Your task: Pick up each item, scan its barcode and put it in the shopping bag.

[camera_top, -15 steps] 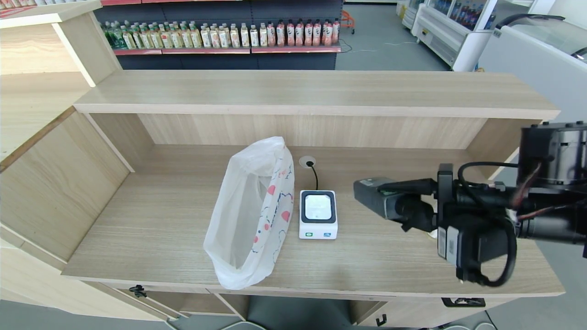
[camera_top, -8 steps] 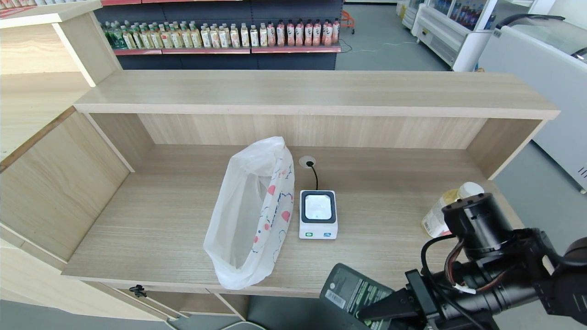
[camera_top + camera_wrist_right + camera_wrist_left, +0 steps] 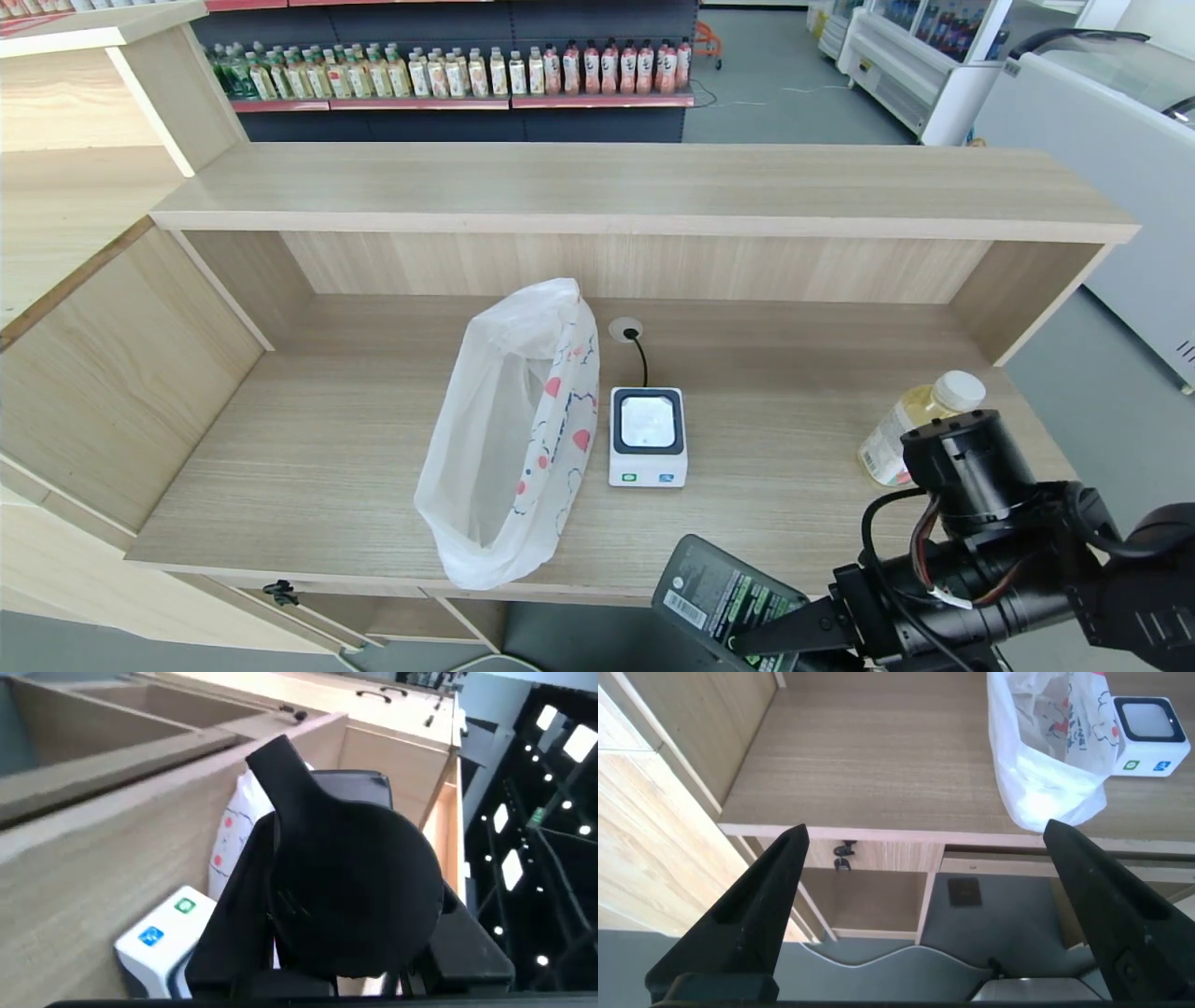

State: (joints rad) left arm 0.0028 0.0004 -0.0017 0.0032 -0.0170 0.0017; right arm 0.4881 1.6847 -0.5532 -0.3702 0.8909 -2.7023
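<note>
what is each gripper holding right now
left gripper: open, empty
right gripper: shut on a dark bottle

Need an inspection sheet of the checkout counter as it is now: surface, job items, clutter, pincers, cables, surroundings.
Surface: wooden counter with a raised back ledge.
Job's things: bag open, left of the scanner; bottle standing at the right end; dark bottle held off the near edge.
Clutter: nothing seen.
Grippers: left pincer open, in front of the counter; right pincer shut on the dark bottle.
Cables: scanner lead runs to a hole in the counter.
Surroundings: drink shelf, freezers behind.
</note>
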